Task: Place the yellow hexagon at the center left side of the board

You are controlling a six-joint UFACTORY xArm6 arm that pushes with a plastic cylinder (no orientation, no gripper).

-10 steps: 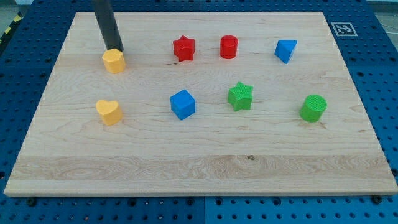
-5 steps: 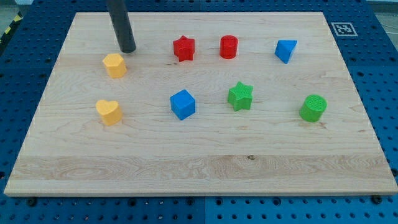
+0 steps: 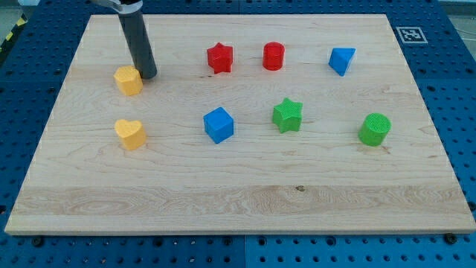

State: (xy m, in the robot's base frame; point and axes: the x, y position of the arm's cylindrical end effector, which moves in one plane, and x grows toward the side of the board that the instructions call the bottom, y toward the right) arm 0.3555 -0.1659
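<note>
The yellow hexagon [image 3: 129,80] sits on the wooden board [image 3: 238,201] near the upper left. My tip [image 3: 147,75] stands right against the hexagon's right side, at its upper right edge. The dark rod rises from the tip toward the view's top. A yellow heart [image 3: 131,134] lies below the hexagon, on the board's left side.
A red star [image 3: 219,57], a red cylinder [image 3: 274,56] and a blue triangular block [image 3: 341,60] line the upper row. A blue cube [image 3: 219,124], a green star [image 3: 287,115] and a green cylinder [image 3: 375,129] line the middle row.
My tip went right off the hexagon, then came down the view to its right side. The yellow hexagon has slid a little to the left and down.
</note>
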